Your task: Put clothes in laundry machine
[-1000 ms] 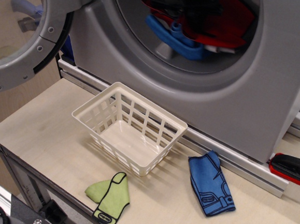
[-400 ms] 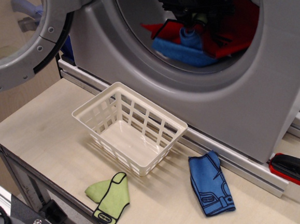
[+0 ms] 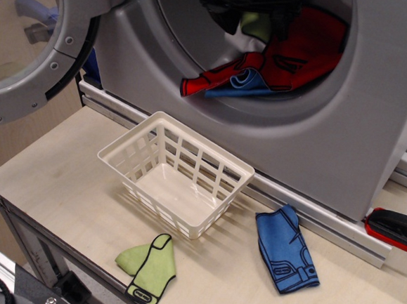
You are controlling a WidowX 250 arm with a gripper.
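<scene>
The laundry machine (image 3: 346, 135) stands at the back with its round door (image 3: 35, 47) swung open to the left. In its drum lie red clothes (image 3: 300, 47), with a red piece (image 3: 212, 81) and a blue piece (image 3: 240, 84) hanging near the front lip. My gripper (image 3: 252, 4) is a dark shape high inside the drum, above these clothes. A pale green patch (image 3: 254, 23) shows just under it; I cannot tell whether it is held. Blue trousers (image 3: 286, 251) and a lime green garment (image 3: 149, 264) lie on the table.
An empty white lattice basket (image 3: 148, 137) sits on the wooden table (image 3: 55, 161) in front of the machine. A red and black object (image 3: 395, 229) lies at the right edge. The table's front edge runs close to the green garment.
The gripper has stayed high inside the drum. The blue and red clothes beneath it have dropped and spread toward the drum's front lip. Things on the table have not moved.
</scene>
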